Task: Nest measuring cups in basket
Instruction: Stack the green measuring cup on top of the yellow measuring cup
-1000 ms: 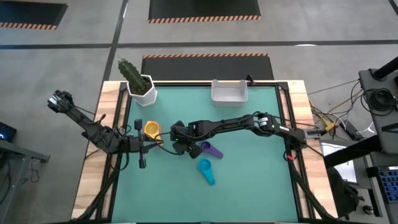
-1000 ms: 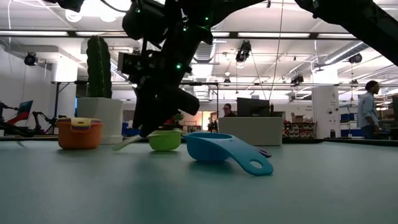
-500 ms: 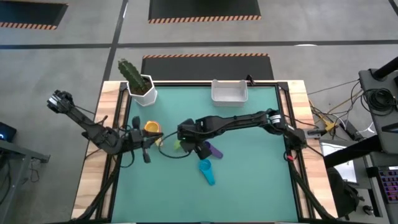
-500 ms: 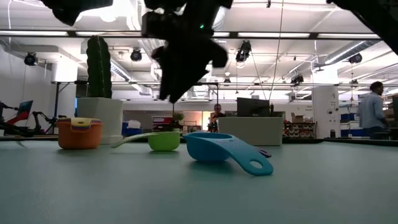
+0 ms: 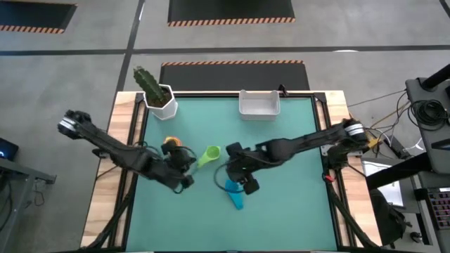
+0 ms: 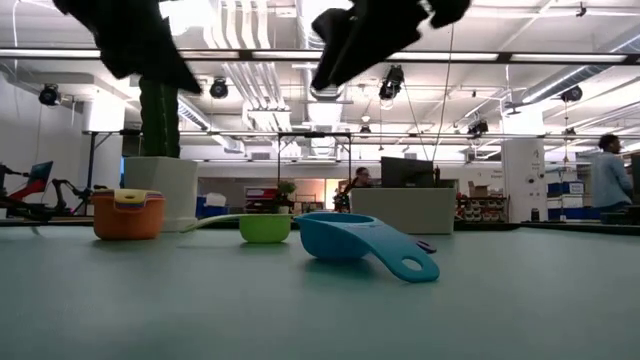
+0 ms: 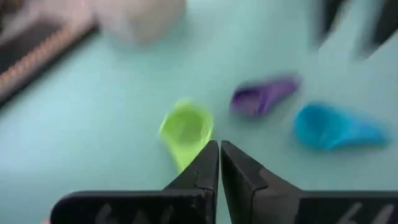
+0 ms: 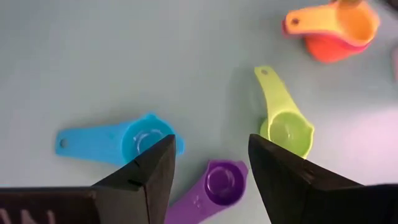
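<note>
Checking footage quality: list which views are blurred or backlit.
Left wrist view: motion-smeared, green cup and purple cup soft. Right wrist view: sharp on the blue cup. Low view: arms silhouetted against bright ceiling lights. High view: even light.

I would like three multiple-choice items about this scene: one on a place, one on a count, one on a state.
1. Where is the green cup? A in the basket; B on the table; C in a tool.
2. How many cups lie singly, outside the orange stack? A one; B three; C five.
3. How are the tools? A both open; B both shut; C right tool open, left tool shut.
B: it lies on the table, and the basket is empty. B: green cup, purple cup, blue cup. C: the wrist views show it.
</note>
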